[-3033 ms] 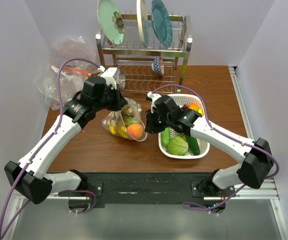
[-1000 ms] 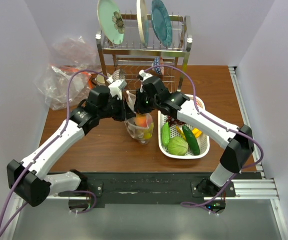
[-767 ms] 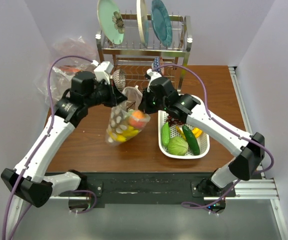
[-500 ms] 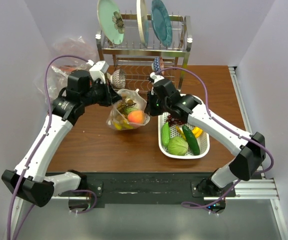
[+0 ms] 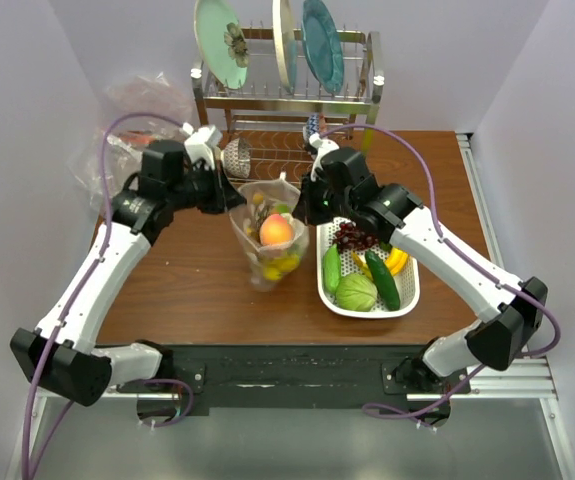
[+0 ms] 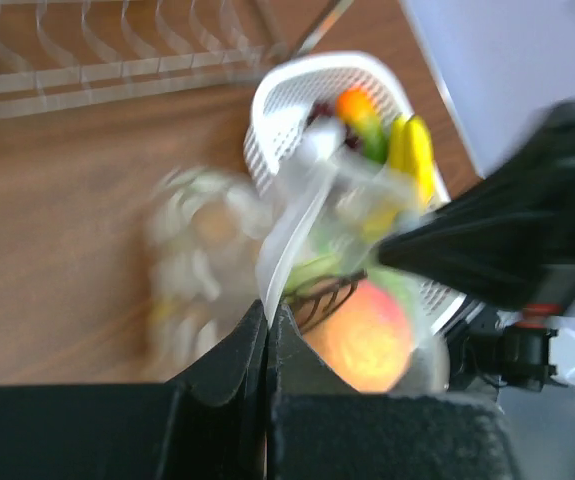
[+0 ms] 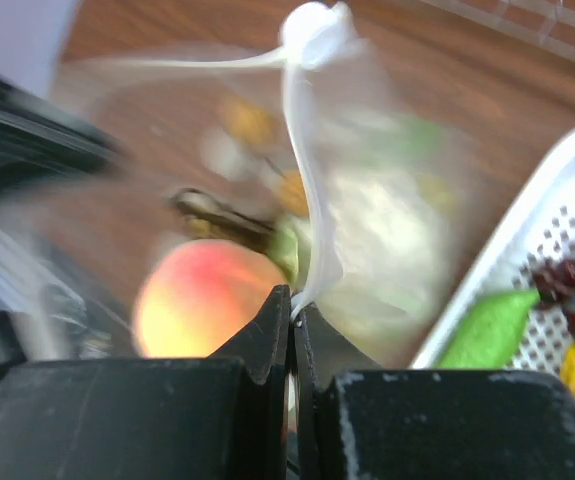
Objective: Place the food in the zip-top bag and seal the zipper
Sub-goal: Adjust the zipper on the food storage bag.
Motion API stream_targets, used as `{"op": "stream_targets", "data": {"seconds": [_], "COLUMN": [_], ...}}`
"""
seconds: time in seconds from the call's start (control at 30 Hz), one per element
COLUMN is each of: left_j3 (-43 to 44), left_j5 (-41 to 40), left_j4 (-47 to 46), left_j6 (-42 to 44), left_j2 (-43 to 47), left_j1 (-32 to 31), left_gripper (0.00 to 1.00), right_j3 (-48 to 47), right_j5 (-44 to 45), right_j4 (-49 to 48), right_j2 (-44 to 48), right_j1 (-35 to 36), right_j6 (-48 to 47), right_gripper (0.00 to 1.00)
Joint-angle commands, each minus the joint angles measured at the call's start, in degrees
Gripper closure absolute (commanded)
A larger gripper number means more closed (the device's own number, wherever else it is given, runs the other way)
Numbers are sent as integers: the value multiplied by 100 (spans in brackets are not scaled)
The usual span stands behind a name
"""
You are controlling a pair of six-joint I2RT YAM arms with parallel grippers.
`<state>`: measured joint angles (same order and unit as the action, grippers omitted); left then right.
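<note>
The zip-top bag (image 5: 270,238) hangs between my two grippers above the table, its mouth edge stretched across at the top. Inside it are an orange-pink peach (image 5: 276,230), yellow bananas (image 5: 279,266) and a dark stem piece. My left gripper (image 5: 229,198) is shut on the bag's left mouth edge; the left wrist view shows its jaws pinching the plastic (image 6: 269,308), with the peach (image 6: 365,335) just beyond. My right gripper (image 5: 305,207) is shut on the right mouth edge (image 7: 293,305), with the peach (image 7: 205,300) to its left. The zipper strip (image 7: 302,150) runs up from the jaws.
A white basket (image 5: 404,290) with cucumber, green cabbage, grapes and bananas stands right of the bag. A metal dish rack (image 5: 287,110) with plates stands at the back. A heap of clear plastic with red-orange patches (image 5: 127,150) lies at the back left.
The bag has been lifted off the table, swung about between both grippers and now hangs upright, further right and stretched between them. My right arm rose and shifted.
</note>
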<state>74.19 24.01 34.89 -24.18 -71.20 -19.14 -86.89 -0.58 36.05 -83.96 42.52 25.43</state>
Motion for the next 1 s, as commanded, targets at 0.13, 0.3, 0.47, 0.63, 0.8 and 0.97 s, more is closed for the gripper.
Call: {"op": "stream_targets", "data": {"seconds": [0.13, 0.3, 0.47, 0.63, 0.8, 0.97], "left_j3": [-98, -64, 7, 16, -342, -871], "left_j5": [675, 527, 455, 613, 955, 1211], "left_j4": [-589, -590, -475, -448, -738, -1282], "left_j6": [19, 98, 230, 265, 72, -253], "left_j2": [89, 185, 71, -52, -70, 62], "left_j1": [42, 42, 42, 42, 42, 24], "left_gripper": [100, 100, 100, 100, 100, 100], "right_j3": [-64, -109, 23, 208, 85, -275], "right_j5": [-276, -601, -926, -1172, -1471, -1497], "right_j4": [-186, -169, -379, -608, -705, -740], "right_j2": [161, 30, -94, -103, -287, -208], "right_j1": [-130, -130, -113, -104, -86, -77], "right_j6": [49, 67, 217, 374, 419, 401], "right_gripper": [100, 100, 100, 100, 100, 100]}}
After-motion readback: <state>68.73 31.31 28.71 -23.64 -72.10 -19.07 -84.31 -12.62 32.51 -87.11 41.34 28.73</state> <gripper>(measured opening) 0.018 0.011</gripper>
